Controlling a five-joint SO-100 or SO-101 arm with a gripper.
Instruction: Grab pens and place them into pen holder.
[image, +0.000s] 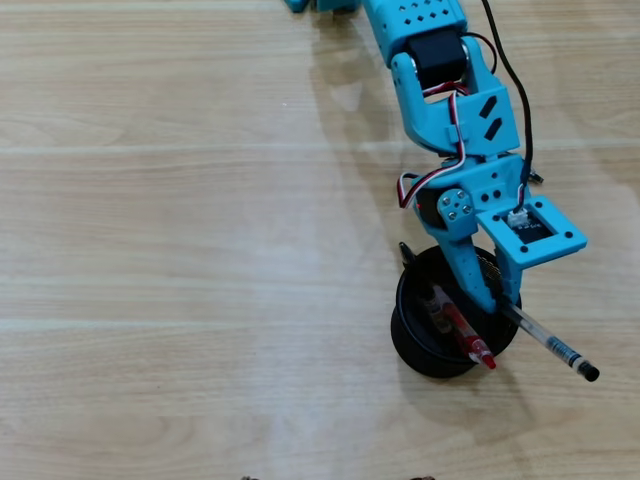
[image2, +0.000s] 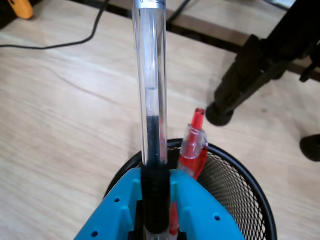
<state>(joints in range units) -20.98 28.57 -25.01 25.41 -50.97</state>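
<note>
My blue gripper (image: 487, 300) is over the round black mesh pen holder (image: 410, 345) and is shut on a black pen with a clear barrel (image: 548, 345). The pen sticks out past the holder's rim toward the lower right in the overhead view. In the wrist view the gripper (image2: 155, 192) clamps the pen's black grip, and the clear barrel (image2: 149, 65) runs up the frame above the holder's rim (image2: 250, 180). A red pen (image: 468, 335) leans inside the holder, its top above the rim; it also shows in the wrist view (image2: 193, 145). Another pen end (image: 407, 252) pokes out at the holder's upper left.
The table is light wood (image: 180, 250). In the wrist view a black stand leg (image2: 245, 75) rests on the table beyond the holder, a dark cable (image2: 75, 42) lies at the far edge, and an orange object (image2: 20, 7) sits in the top left corner.
</note>
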